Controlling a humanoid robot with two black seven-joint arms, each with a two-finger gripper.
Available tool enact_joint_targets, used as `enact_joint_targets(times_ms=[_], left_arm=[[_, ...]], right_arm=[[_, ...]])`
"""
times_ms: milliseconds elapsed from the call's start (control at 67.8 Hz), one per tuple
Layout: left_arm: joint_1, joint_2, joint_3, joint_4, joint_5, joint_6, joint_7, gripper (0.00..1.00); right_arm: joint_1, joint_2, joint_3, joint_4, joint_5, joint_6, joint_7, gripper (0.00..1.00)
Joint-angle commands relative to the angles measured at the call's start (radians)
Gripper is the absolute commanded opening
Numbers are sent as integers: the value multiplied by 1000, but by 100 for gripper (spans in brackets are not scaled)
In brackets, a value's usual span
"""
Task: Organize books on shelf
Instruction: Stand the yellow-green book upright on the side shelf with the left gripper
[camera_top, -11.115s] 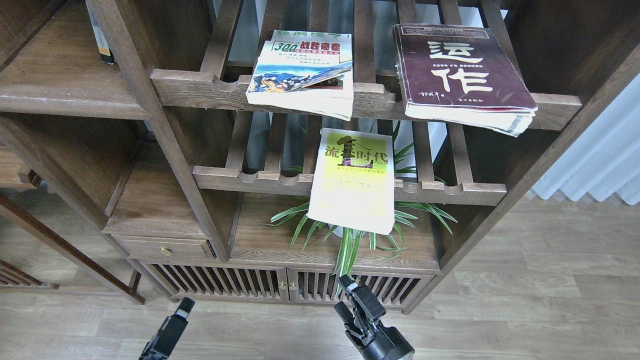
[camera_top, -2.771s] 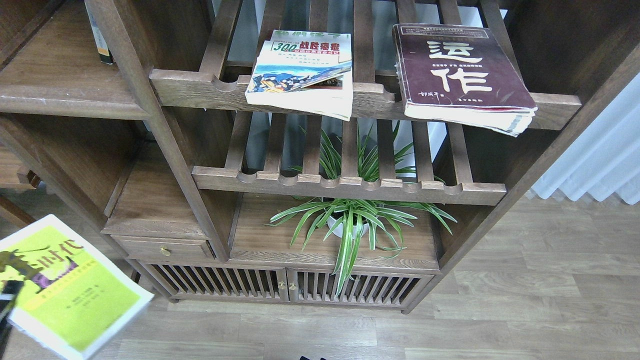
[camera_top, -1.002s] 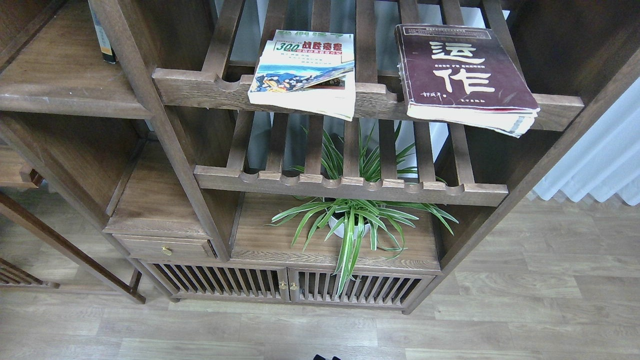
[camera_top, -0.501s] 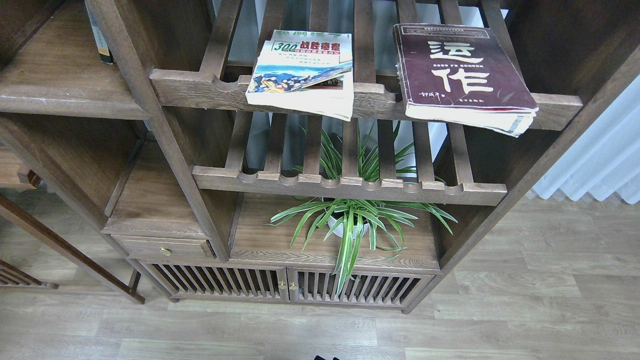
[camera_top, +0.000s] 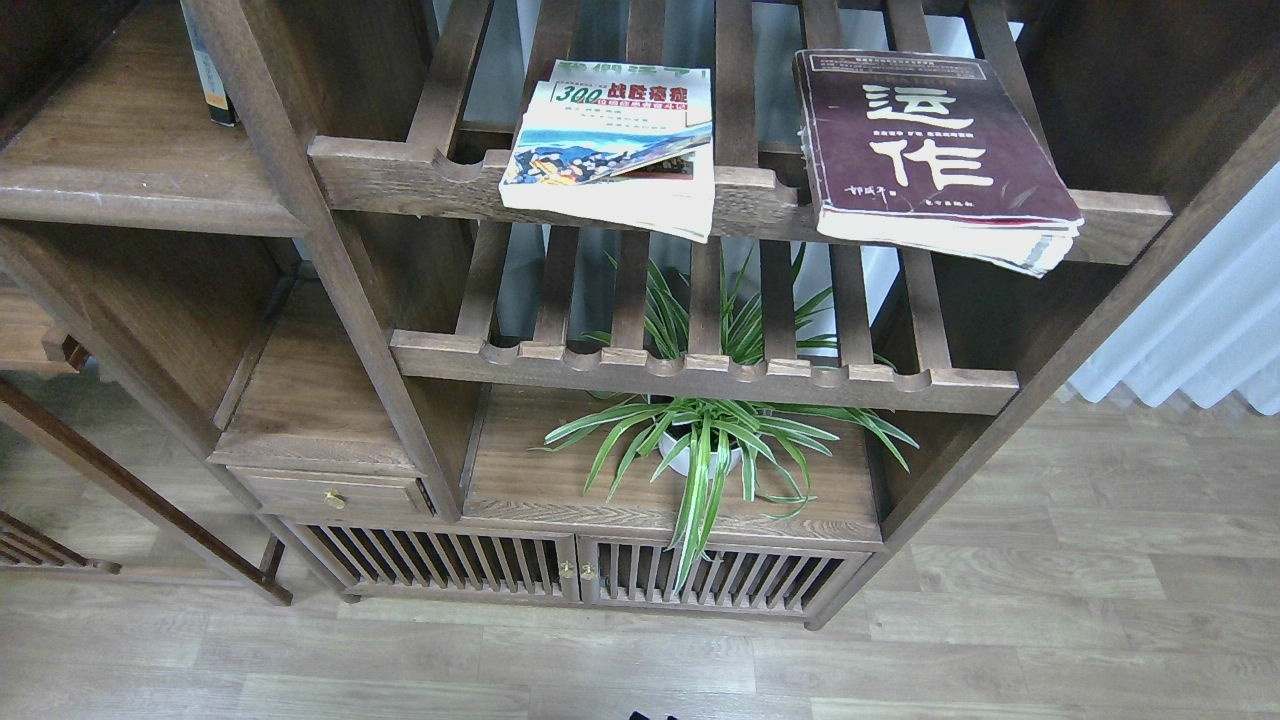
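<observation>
The white book with the green "300" and blue landscape (camera_top: 610, 145) lies flat on the upper slatted rack, overhanging its scalloped front rail. The thick worn maroon book with big white characters (camera_top: 930, 150) lies flat to its right on the same rack, with a corner jutting past the rail. The yellow-green book is out of view. The solid flat shelf board (camera_top: 120, 160) is at the upper left. My left gripper is out of view. Only a tiny dark sliver of my right gripper (camera_top: 650, 716) shows at the bottom edge.
An upright book spine (camera_top: 212, 85) stands at the back of the solid shelf. A lower slatted rack (camera_top: 700, 370) holds nothing. A striped-leaf plant in a white pot (camera_top: 700, 450) sits below it. A small drawer (camera_top: 335, 495) and slatted cabinet doors (camera_top: 570, 575) are underneath.
The yellow-green book left the lower rack, showed at the lower left held up, and is now gone from view. Both arms moved out of view. The two upper books have not moved.
</observation>
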Motion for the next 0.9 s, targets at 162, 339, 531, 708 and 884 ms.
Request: enact_joint_targets(times_ms=[162, 339, 531, 708, 884], left_arm=[[-178, 1, 189, 141, 27, 0, 0, 13], [-207, 1, 232, 173, 27, 0, 0, 13], [-214, -7, 253, 205, 27, 0, -3, 14], [-226, -17, 272, 233, 27, 0, -3, 14], [-247, -59, 290, 291, 27, 0, -9, 16]], right_arm=[[-2, 0, 0, 1, 3, 0, 18, 97], [-2, 0, 0, 4, 5, 0, 25, 97], [-2, 0, 1, 6, 5, 0, 25, 97], [-2, 0, 1, 7, 5, 0, 25, 97], [4, 0, 3, 15, 5, 0, 26, 97]])
